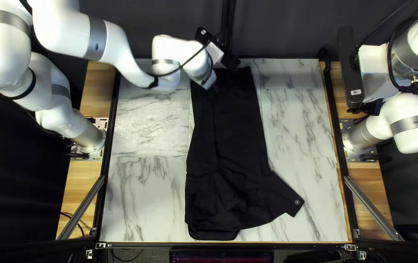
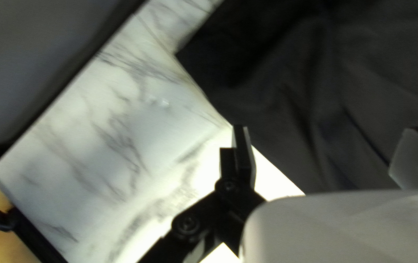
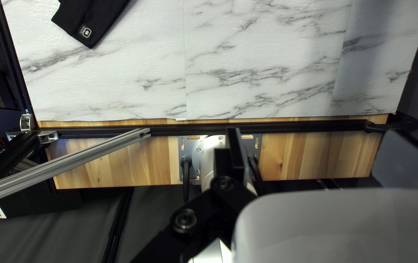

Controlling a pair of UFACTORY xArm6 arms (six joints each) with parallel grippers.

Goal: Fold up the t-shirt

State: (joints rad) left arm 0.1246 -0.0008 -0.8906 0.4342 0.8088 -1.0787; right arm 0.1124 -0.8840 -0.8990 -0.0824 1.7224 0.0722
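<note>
A black t-shirt (image 1: 233, 146) lies lengthwise on the marble-patterned table. One sleeve (image 1: 284, 197) with a small pale tag points toward the table's near right; no sleeve shows along the opposite side. My left gripper (image 1: 214, 89) hangs over the shirt's far part. In the left wrist view the left gripper (image 2: 327, 146) stands open, one finger beside the shirt's edge over bare table, the other over the black cloth (image 2: 306, 92). My right gripper (image 1: 373, 106) is raised at the table's right side. The right wrist view shows the right gripper (image 3: 322, 148) open, away from the sleeve (image 3: 90, 27).
Marble-patterned tabletop (image 1: 143, 195) shows on both sides of the shirt. Dark rails (image 1: 107, 146) run along the table's sides, with grey diagonal struts (image 1: 372, 207) near the front corners. A dark curtain (image 1: 287, 29) hangs behind the far edge.
</note>
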